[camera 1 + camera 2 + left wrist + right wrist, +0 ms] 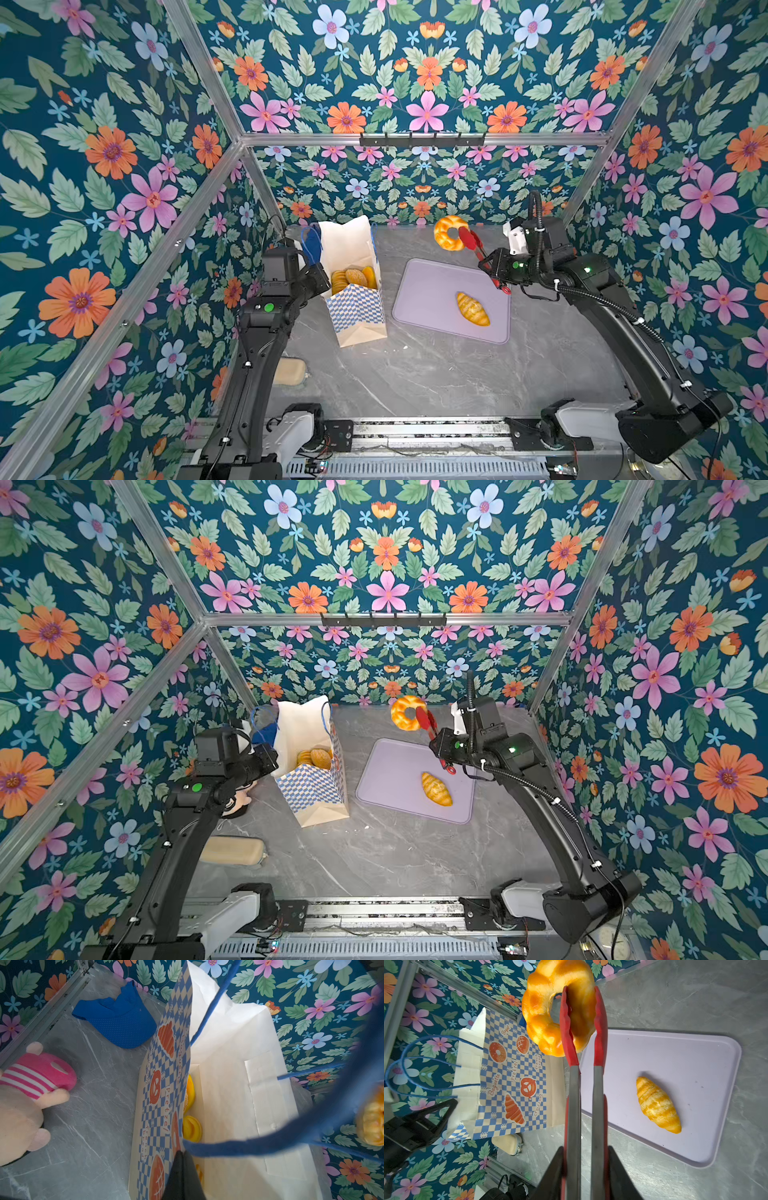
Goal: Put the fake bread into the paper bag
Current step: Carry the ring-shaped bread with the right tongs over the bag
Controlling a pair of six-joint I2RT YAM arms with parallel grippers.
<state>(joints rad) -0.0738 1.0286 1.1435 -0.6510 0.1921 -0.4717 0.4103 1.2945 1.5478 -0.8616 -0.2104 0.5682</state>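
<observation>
A grey marbled desk (436,374) sits boxed in by flowery walls (104,166). Toward its rear left corner the paper bag (357,311) stands upright with its mouth open and golden buns (354,277) showing inside. The left jaws are pressed together on its rim. To its right, up in the air toward the desk's rear, a ring doughnut (448,235) is pinched in red tongs (471,242), which the right jaws clamp. On the lilac tray (424,299), right of centre, lies a croissant (473,309), its long axis slanting from rear left to front right.
</observation>
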